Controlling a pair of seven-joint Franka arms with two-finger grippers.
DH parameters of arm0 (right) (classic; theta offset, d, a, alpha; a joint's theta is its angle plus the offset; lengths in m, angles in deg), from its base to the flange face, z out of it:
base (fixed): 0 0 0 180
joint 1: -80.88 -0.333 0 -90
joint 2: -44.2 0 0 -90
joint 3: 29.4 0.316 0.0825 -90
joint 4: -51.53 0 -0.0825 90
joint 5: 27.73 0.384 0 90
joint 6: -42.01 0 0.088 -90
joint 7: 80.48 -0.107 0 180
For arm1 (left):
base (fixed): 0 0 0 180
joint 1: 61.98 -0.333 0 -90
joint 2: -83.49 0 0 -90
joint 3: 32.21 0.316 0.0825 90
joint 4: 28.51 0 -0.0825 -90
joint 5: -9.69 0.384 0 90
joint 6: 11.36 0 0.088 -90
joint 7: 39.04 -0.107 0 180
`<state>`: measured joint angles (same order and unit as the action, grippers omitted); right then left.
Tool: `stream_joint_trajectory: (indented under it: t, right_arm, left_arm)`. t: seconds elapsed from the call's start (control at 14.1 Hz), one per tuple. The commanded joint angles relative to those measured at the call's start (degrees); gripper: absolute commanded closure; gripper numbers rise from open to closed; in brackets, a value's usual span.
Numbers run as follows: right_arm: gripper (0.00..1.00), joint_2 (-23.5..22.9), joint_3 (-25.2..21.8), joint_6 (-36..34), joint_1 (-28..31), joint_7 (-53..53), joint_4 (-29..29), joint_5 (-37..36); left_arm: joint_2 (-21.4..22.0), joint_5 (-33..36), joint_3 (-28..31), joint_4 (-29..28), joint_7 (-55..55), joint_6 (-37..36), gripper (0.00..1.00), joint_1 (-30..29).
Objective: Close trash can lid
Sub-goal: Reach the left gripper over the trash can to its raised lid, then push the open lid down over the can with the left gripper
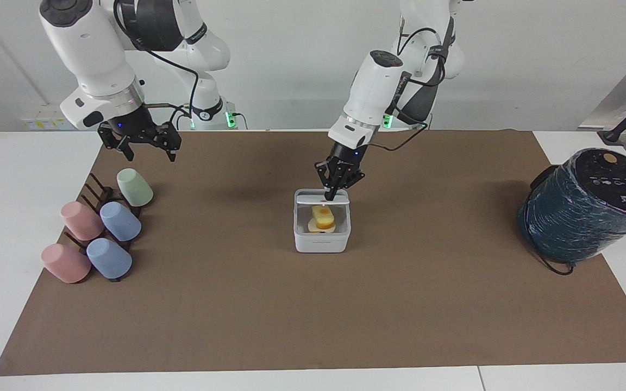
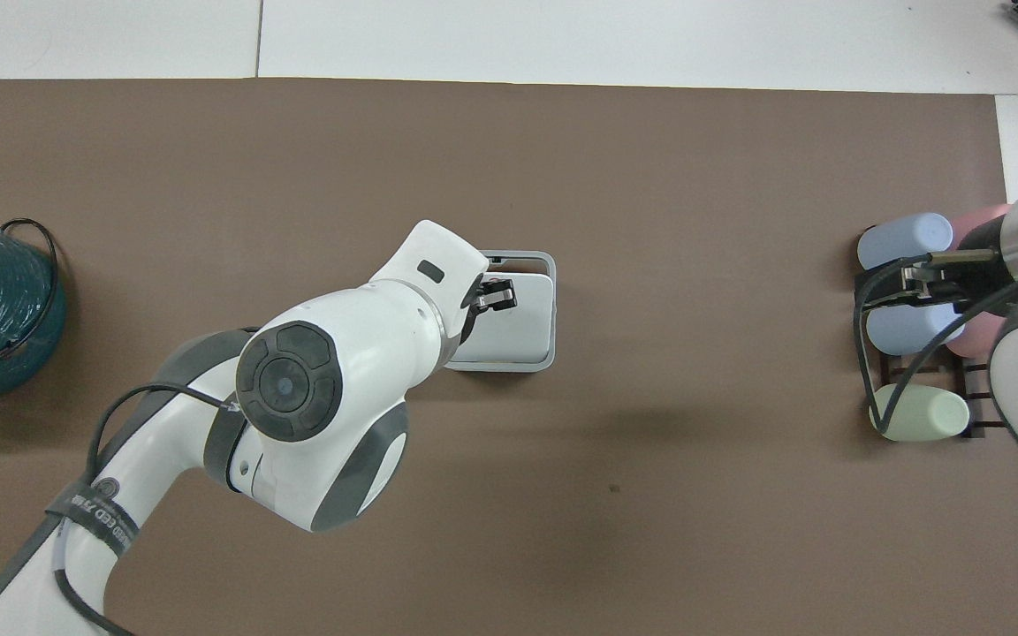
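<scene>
Left claw (image 1: 330,196) tips on lid (image 1: 322,201), half-lowered
</scene>
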<state>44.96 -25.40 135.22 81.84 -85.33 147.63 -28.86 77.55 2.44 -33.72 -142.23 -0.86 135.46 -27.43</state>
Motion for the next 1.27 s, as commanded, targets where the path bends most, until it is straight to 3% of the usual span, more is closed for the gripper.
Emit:
stream_joint_trajectory:
  t: [0.0,0.49,1.2]
  right_arm:
    - [0.0,0.38,0.31,0.22,0.79,1.43,0.49,1.13]
    - [0.0,0.38,0.31,0.22,0.79,1.43,0.49,1.13]
    - [0.0,0.38,0.31,0.22,0.79,1.43,0.49,1.13]
  left_arm:
    - [-1.09,-0.93,-0.25,0.0,-0.74,2.33,0.91,-1.67]
    - [-7.51,-0.93,-0.25,3.24,-0.12,6.2,0.91,-0.8]
    - [-11.2,-0.93,-0.25,3.25,-0.56,9.62,0.91,-0.8]
